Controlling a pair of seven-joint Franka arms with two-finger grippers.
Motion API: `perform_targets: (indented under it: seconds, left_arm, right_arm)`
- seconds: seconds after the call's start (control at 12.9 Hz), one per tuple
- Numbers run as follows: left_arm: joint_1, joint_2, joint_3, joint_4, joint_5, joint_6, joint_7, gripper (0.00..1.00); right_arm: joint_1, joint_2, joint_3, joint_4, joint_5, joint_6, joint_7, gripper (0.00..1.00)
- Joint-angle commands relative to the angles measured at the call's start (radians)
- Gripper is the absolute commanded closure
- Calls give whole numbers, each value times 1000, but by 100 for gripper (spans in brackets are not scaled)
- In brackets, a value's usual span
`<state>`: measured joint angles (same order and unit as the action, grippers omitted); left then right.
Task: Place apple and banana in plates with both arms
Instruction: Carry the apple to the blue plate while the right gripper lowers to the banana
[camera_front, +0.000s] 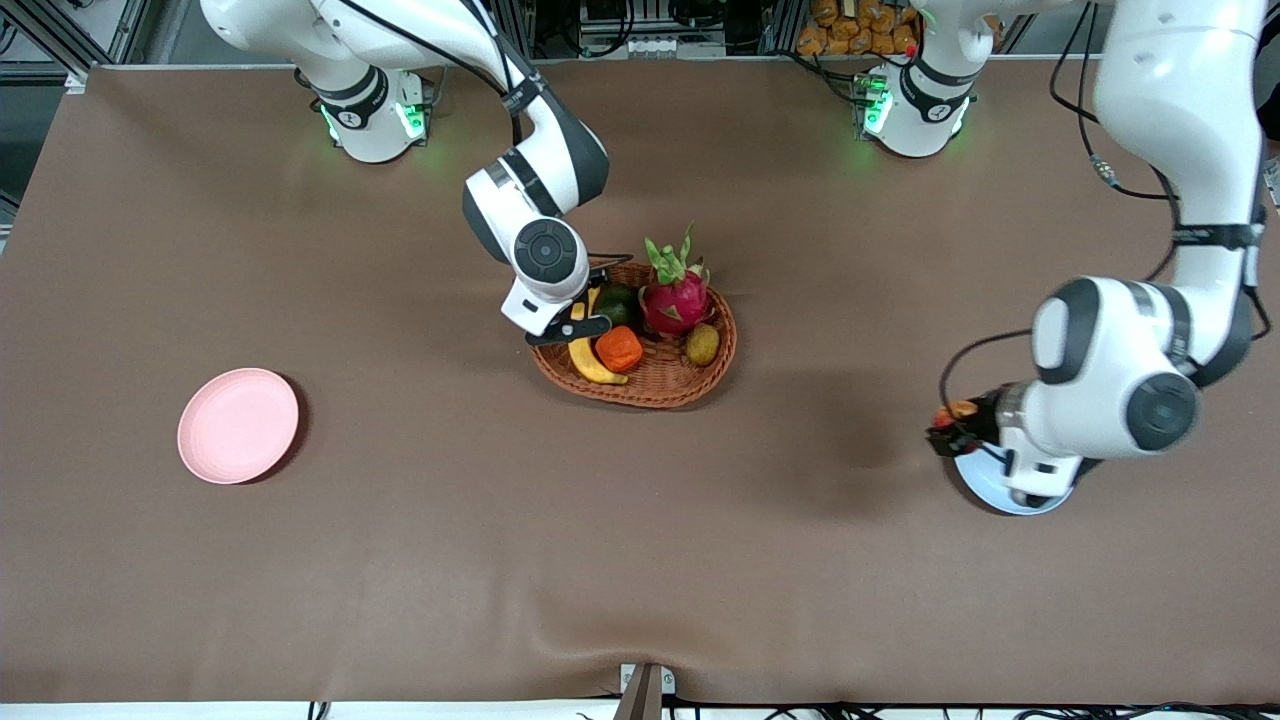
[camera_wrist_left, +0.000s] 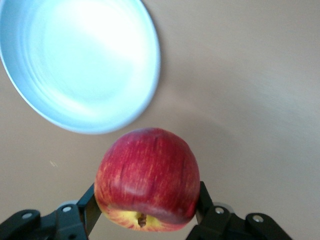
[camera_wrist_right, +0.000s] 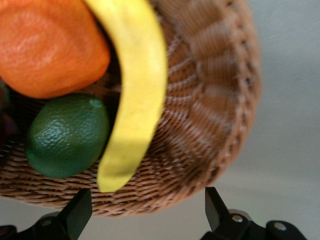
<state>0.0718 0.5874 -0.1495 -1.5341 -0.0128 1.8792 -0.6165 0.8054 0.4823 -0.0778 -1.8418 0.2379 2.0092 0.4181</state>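
Taking the wicker basket (camera_front: 640, 375) at mid-table as the centre of a clock face in the front view, the pale pink plate (camera_front: 238, 425) lies out toward eight o'clock at the right arm's end of the table, bare, and the light blue plate (camera_front: 985, 488) lies toward four o'clock at the left arm's end, partly covered by the left arm's wrist. The left gripper (camera_front: 948, 428) hangs well above the table at the edge of that blue plate with its jaws clamped on the apple (camera_wrist_left: 147, 180) — in the left wrist view the red fruit sits squarely between the two black fingers (camera_wrist_left: 90, 210), stem dimple toward the camera, with the blue plate (camera_wrist_left: 80, 65) below and beside it, the apple not yet over the plate's middle. The right gripper (camera_front: 570, 328) is over the basket's rim at about ten o'clock, jaws spread wide and holding nothing; the right wrist view shows its fingertips (camera_wrist_right: 77, 212) apart above the basket's edge, straddling the end of the banana (camera_wrist_right: 135, 95). The banana lies in the basket (camera_wrist_right: 210, 110) along that rim — touching the lumpy orange fruit (camera_front: 619, 348) and beside a dark green fruit (camera_wrist_right: 67, 135). A pink dragon fruit (camera_front: 675, 300) stands in the basket at about one o'clock, with a small olive-brown fruit (camera_front: 702, 344) at three.
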Motion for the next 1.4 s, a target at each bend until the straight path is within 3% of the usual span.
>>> perform_targets:
  seconds: [0.0, 0.31, 0.39, 0.54, 0.62, 1.01, 1.32]
  left_arm:
    - [83, 52, -9, 14, 11, 21, 160, 100]
    - [152, 120, -5, 8, 62, 92, 355, 100]
    - [155, 127, -5, 8, 65, 92, 368, 92]
    - [155, 155, -5, 9, 74, 101, 373, 64]
    - [155, 161, -2, 9, 80, 107, 371, 1]
    - [146, 92, -4, 37, 149, 106, 368, 0]
    - [120, -41, -22, 35, 214, 59, 376, 0]
  right_arm:
    - [15, 13, -10, -8, 37, 28, 2, 0]
    - [63, 51, -10, -10, 43, 157, 99, 0]
    - [75, 65, -10, -10, 43, 180, 100, 0]
    - [84, 76, -11, -11, 40, 195, 96, 0]
    - [83, 76, -11, -11, 35, 194, 88, 0]
    - [46, 24, -14, -4, 32, 117, 59, 0]
    - [9, 6, -13, -14, 34, 121, 33, 0]
